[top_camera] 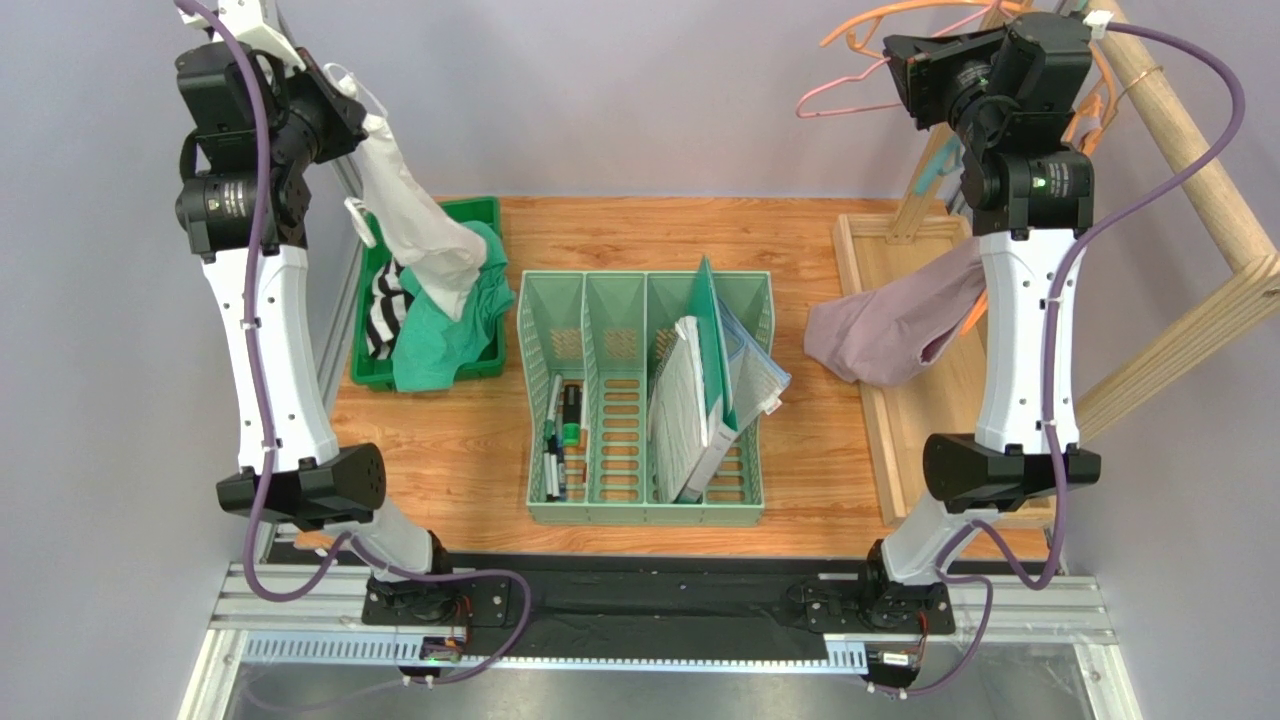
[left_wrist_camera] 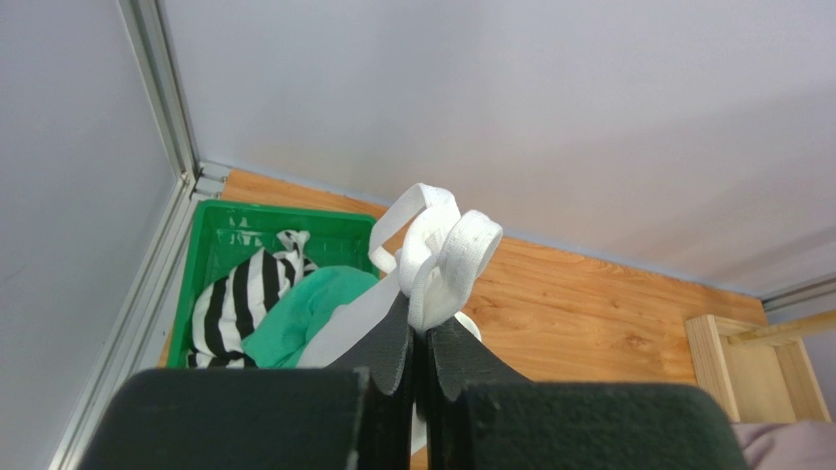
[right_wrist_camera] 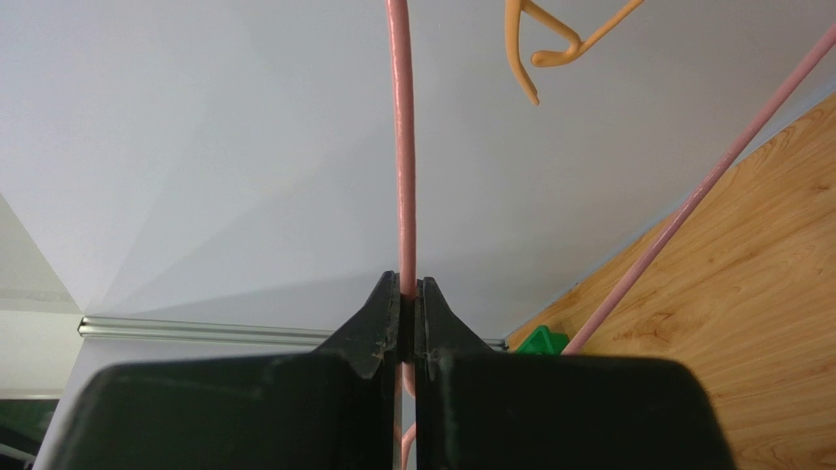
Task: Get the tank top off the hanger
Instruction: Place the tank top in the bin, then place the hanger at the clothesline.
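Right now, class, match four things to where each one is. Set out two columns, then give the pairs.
Things:
1 tank top
2 pink hanger
3 striped cloth
4 papers

Places:
A in the green bin
B in the right gripper
C in the organizer
D in the left gripper

Pairs: 1-D, 2-B, 3-A, 4-C

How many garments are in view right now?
4. A white tank top pinched in the left fingers; striped garment and teal garment in the green bin; mauve garment on the wooden rack's base. Others may be buried in the bin.
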Robot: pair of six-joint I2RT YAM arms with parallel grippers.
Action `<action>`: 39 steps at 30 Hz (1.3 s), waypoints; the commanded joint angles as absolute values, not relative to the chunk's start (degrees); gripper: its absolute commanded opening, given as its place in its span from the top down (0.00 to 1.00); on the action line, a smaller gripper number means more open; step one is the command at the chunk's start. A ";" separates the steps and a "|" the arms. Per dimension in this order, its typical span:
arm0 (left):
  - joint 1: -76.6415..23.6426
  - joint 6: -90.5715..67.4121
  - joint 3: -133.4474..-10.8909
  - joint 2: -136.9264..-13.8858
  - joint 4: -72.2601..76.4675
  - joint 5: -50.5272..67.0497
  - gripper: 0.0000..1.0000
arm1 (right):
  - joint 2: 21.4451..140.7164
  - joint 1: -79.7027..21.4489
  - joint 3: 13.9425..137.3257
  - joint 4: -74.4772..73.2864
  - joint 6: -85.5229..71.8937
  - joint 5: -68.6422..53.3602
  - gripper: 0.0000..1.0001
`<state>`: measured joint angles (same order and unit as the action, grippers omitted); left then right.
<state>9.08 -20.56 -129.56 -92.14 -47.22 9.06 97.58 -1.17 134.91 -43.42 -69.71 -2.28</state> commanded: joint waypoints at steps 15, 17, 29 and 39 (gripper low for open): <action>9.93 -28.39 -110.55 -102.02 -51.39 5.71 0.99 | 93.35 -0.53 130.26 -38.06 -73.74 -10.63 1.00; 9.93 -29.00 -112.93 -103.18 -53.43 5.80 0.79 | 92.73 -0.53 129.82 -37.97 -73.74 -10.72 1.00; 9.41 -37.43 -108.29 -86.59 -57.84 6.40 0.01 | 92.63 -0.97 128.32 -35.86 -75.23 -11.60 1.00; -21.12 -33.77 -115.81 -80.30 -28.65 25.57 0.06 | 92.38 -2.28 126.13 -37.18 -72.69 -13.71 1.00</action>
